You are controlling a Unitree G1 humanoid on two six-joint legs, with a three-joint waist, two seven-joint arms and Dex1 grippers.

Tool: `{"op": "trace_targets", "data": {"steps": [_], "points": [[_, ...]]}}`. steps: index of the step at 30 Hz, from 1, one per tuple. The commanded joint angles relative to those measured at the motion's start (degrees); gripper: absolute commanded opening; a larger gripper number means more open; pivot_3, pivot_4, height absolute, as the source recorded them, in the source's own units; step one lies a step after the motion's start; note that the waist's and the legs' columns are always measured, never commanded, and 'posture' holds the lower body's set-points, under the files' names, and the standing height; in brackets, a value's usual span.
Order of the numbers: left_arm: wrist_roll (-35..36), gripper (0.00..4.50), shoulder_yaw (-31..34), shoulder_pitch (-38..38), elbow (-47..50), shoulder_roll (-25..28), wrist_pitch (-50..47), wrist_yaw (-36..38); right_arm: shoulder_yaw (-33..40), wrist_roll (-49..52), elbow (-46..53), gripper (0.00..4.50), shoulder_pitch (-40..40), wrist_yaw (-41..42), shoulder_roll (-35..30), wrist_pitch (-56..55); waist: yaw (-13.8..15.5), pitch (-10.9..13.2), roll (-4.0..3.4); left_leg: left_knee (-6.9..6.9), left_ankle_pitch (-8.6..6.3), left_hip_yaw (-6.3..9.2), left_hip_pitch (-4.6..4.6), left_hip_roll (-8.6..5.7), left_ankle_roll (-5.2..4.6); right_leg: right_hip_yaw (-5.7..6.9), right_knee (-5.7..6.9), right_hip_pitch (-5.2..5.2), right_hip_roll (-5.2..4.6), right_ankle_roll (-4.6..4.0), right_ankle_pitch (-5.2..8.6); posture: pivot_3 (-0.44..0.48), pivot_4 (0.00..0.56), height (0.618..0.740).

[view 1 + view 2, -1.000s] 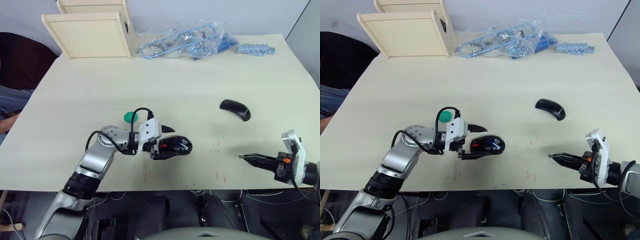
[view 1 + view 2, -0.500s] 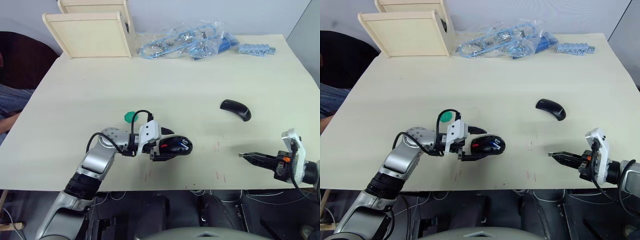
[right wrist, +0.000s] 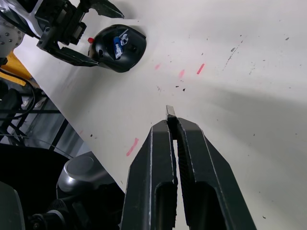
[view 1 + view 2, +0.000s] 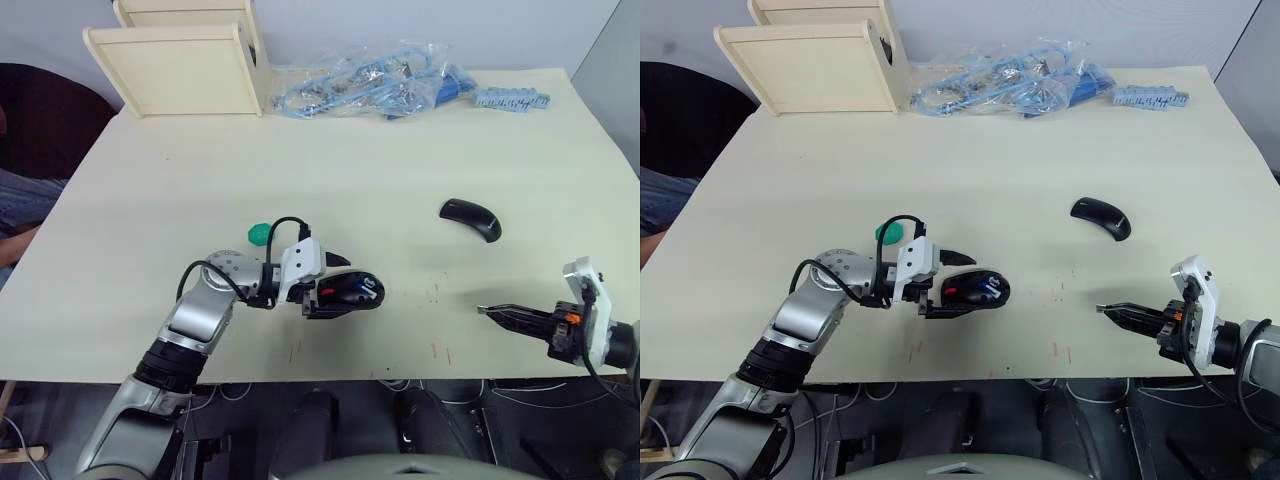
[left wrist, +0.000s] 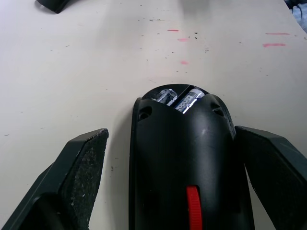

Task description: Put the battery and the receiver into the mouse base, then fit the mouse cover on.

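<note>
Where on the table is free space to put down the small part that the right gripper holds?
Bare tabletop lies between the black oval mouse base and the right gripper. It is crowded around the left gripper.

1. The mouse base lay near the table's front edge, left of centre, between the fingers of the left gripper.
2. The battery sat inside it.
3. The mouse cover lay well right, farther back.
4. The right gripper, pinching the receiver, was at the front right.
</note>
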State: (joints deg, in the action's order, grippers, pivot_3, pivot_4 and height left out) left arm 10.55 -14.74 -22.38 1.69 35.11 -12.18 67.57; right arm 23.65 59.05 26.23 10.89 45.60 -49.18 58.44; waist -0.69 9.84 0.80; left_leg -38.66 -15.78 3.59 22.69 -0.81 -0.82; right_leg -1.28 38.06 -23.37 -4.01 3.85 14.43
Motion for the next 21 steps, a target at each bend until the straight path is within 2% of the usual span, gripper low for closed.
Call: {"op": "trace_targets", "data": {"steps": [1,12,21], "points": [[0.03,4.44,-0.38,-0.92,1.18,0.01,0.0,0.38,1.79,0.95,1.43,0.0,0.08,-0.06,0.08,-0.76,0.0,0.0,0.0,0.0,0.0,0.0,0.0,0.0,0.0,0.0,0.0,0.0,0.0,0.0,0.0,0.0,0.15,0.74],[-0.74,4.44,-2.01,-4.11,3.87,0.45,-6.45,-0.2,1.64,1.05,1.54,0.0,0.11,-0.43,0.39,-0.75,-0.02,0.0,0.0,-0.02,0.0,0.0,0.0,-0.01,0.0,0.0,0.01,0.0,0.0,0.01,0.0,0.0,0.15,0.74],[-1.26,4.44,-2.38,-4.44,4.55,0.97,-7.95,0.14,1.86,1.39,1.98,0.0,0.57,-0.85,0.59,-0.72,0.0,0.0,0.0,-0.02,0.0,0.0,0.0,-0.01,0.0,0.0,0.01,0.0,0.0,0.01,0.0,0.0,0.15,0.74]]}}
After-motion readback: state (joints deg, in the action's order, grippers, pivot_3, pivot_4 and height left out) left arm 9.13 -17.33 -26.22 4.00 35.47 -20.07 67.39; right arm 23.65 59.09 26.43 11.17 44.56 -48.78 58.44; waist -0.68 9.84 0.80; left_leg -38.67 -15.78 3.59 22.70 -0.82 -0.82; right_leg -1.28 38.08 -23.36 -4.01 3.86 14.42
